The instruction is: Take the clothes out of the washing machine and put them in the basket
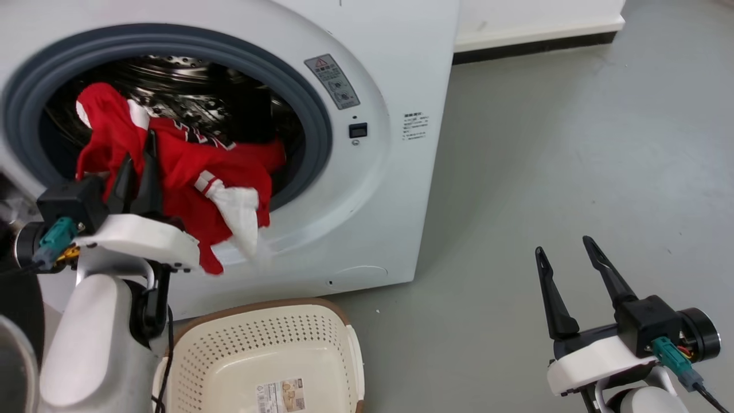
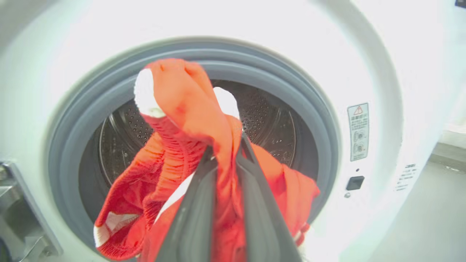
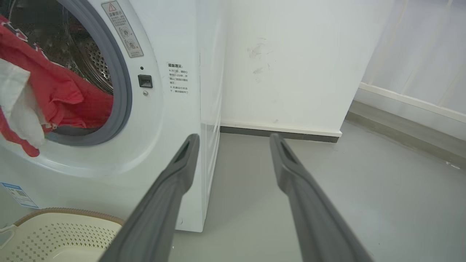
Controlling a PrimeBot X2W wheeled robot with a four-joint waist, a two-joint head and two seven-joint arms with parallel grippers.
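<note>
The red clothes [image 1: 195, 166] with white trim hang halfway out of the washing machine [image 1: 367, 189] porthole, draped over its grey rim. My left gripper [image 1: 139, 150] is shut on the clothes [image 2: 182, 120] just in front of the porthole, with a bunch of fabric standing up above the fingertips. The drum [image 2: 265, 120] shows behind. Below, on the floor, stands the cream basket [image 1: 264, 355], its brown rim close to the washer's front. My right gripper [image 1: 563, 246] hovers open over the floor at the right, holding nothing. In the right wrist view the clothes [image 3: 54, 91] and basket [image 3: 58, 233] lie to the left.
Grey floor [image 1: 562, 143] stretches to the right of the washer. A white wall with a dark skirting [image 3: 280, 131] stands behind it. A paper label [image 1: 280, 396] lies on the basket's floor. Part of the door hinge [image 2: 22, 214] shows at the porthole's left.
</note>
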